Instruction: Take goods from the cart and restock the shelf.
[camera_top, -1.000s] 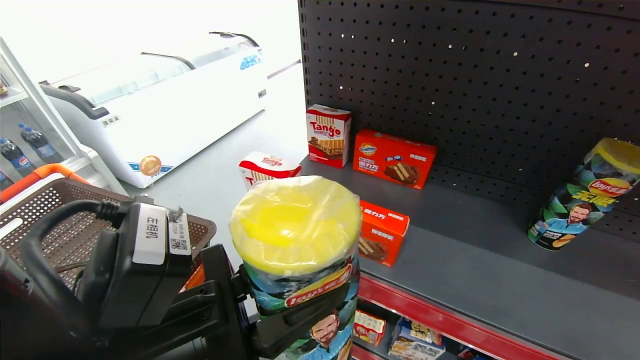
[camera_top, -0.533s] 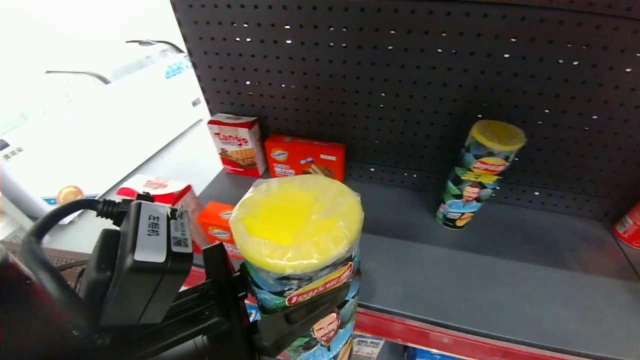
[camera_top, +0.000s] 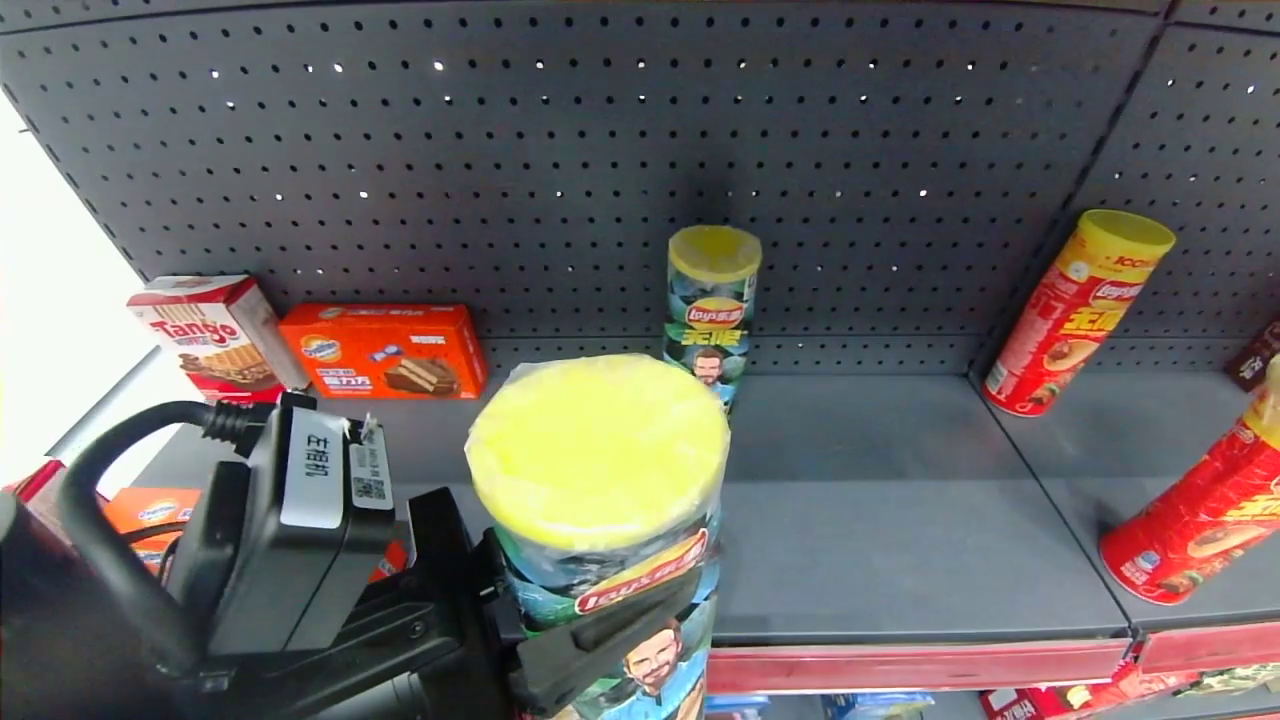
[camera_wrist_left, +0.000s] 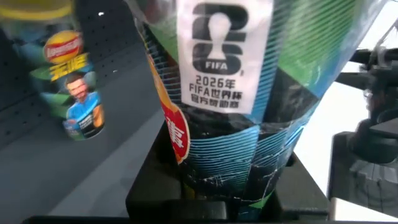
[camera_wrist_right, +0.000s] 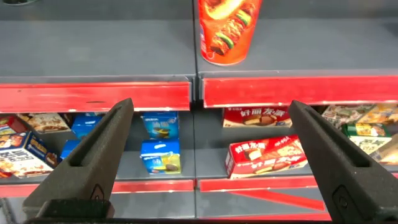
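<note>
My left gripper (camera_top: 600, 625) is shut on a chips can (camera_top: 598, 470) with a yellow lid and a green-blue label, held upright in front of the grey shelf (camera_top: 880, 530). An identical can (camera_top: 712, 300) stands at the back of the shelf against the pegboard, beyond the held one. In the left wrist view the held can (camera_wrist_left: 249, 93) sits between the jaws, and the shelf can (camera_wrist_left: 71, 81) stands farther off. My right gripper (camera_wrist_right: 211, 106) is open, with nothing between its fingers, facing the red-edged lower shelves (camera_wrist_right: 99, 96).
A wafer box (camera_top: 205, 335) and an orange biscuit box (camera_top: 385, 350) stand at the shelf's back left. Two red chips cans (camera_top: 1075, 310) (camera_top: 1200, 520) stand in the bay to the right. Bare shelf lies between the green can and that bay. Boxes (camera_wrist_right: 261, 155) fill the lower shelves.
The head camera has swung to the right: the cart and freezer have left the picture and the shelf now faces me. The can stays in my left gripper.
</note>
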